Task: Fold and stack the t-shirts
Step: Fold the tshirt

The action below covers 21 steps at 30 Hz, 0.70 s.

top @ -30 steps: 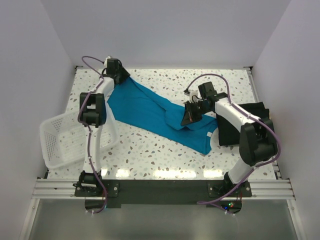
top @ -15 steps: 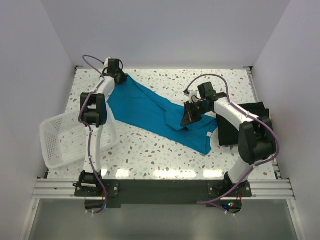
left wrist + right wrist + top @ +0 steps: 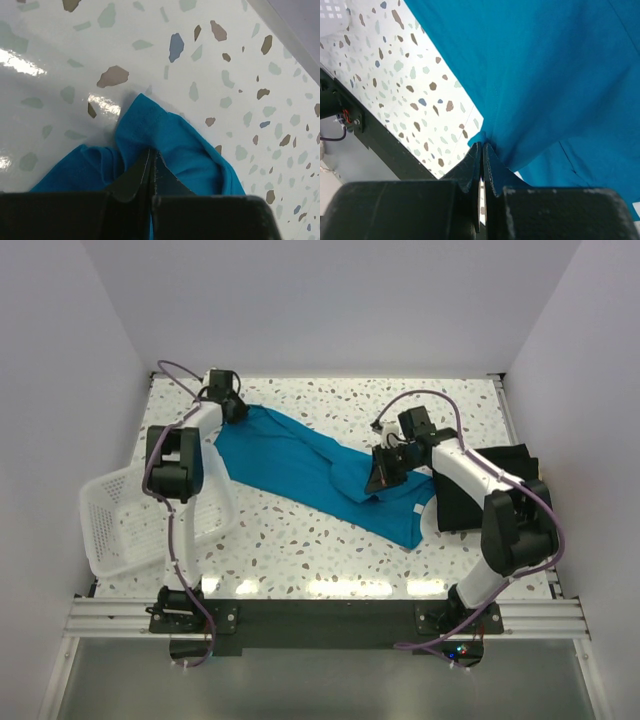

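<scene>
Top external: teal t-shirt point(image 3: 300, 462) is held stretched across the surface point(image 3: 300, 540), clamped at its far corner by the left gripper point(image 3: 233, 408), mid-cloth by the right gripper point(image 3: 381, 474); black t-shirt point(image 3: 455, 510), seemingly folded, at right

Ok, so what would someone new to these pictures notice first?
The teal-blue cloth t-shirt lies spread diagonally across the speckled table, pinched at its far-left corner by the left gripper and toward its right end by the right gripper. A black cloth t-shirt lies at the table's right edge, and a white plastic mesh basket sits tilted at the left edge.
</scene>
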{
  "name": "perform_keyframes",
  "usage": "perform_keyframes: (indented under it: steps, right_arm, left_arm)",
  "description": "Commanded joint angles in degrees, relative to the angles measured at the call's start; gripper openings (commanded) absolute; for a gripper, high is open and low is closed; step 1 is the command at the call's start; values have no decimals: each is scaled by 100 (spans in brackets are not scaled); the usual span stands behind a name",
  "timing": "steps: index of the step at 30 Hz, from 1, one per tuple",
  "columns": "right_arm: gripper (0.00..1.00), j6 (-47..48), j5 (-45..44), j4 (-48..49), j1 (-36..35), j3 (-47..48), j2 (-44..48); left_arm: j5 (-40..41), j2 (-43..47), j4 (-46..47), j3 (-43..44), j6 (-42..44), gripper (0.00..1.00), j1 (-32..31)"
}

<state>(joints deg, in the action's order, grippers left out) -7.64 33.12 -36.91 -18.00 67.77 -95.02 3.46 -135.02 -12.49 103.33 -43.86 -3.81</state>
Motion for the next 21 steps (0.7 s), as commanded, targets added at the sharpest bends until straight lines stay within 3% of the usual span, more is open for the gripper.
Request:
perform_keyframes:
  steps: [1,7,9,15,21]
  right_arm:
    - [0,-89,-131,-98,-28,-132,344]
    - [0,-150,-166,-36,-28,-229,379]
    - [0,-212,-183,8,-20,-238,388]
    - [0,-282,-175,78,-28,-264,379]
    - [0,-247,-201,17,-28,-132,292]
  left_arm:
    - [14,239,-412,-462,237,2,39]
    - [295,476,-623,-60,290,9,91]
    - [365,555,-509,-6,299,22,109]
    - [410,163,308,467,657,41,109]
    - [559,-358,124,1251,1098,45,109]
